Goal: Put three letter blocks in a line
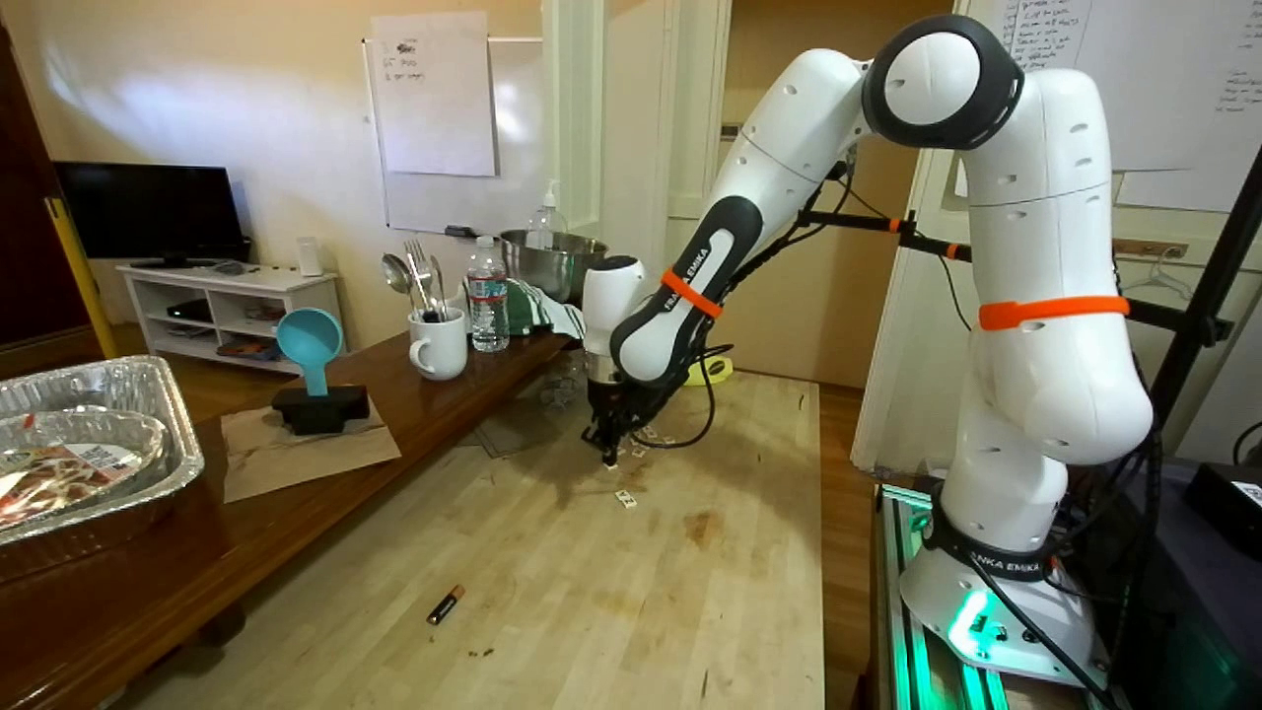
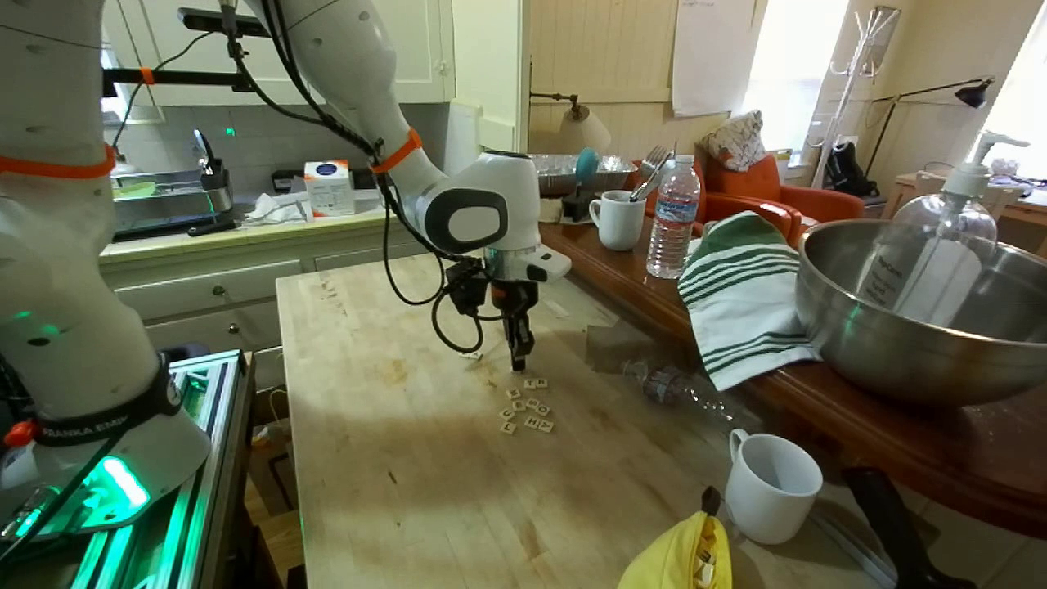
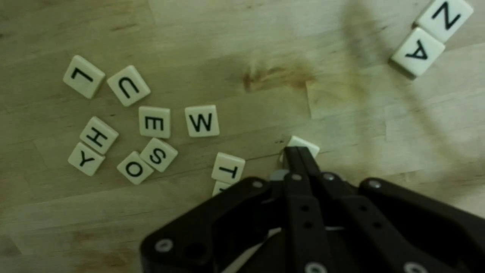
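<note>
Meeting flush, fingers (image 3: 293, 167) holding nothing, letter block (image 3: 305, 143) partly hidden at their tips

Wrist view: the gripper (image 3: 298, 149) covered most of a block (image 3: 306, 143), hiding its letter; contact could not be determined. A second block (image 3: 219, 187) was partly concealed, and the N block (image 3: 444, 23) was clipped by the top edge. In an exterior view, the clustered blocks (image 1: 639, 452) were too small to read and the left edge cut off the tray (image 1: 170, 424). In an exterior view, the right edge truncated the bowl (image 2: 879, 352) and the bottom edge the pouch (image 2: 667, 563).
</note>
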{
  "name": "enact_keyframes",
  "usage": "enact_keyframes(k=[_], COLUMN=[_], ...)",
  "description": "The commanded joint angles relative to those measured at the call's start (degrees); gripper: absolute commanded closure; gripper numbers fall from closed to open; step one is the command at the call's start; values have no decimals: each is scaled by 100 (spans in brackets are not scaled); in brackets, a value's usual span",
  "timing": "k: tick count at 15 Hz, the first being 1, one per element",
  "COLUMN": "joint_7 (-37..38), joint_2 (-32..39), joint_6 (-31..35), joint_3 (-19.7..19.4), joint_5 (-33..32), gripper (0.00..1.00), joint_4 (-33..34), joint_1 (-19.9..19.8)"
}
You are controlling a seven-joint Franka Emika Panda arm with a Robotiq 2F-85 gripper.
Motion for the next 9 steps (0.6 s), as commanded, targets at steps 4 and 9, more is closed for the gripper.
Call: enact_keyframes(k=[4, 9], joint_7=[477, 870], joint_2=[50, -28], joint_6=[-60, -121], joint_3=[37, 63], joint_5=[-87, -34], gripper=[100, 100], joint_4=[-357, -423], joint_1=[145, 232])
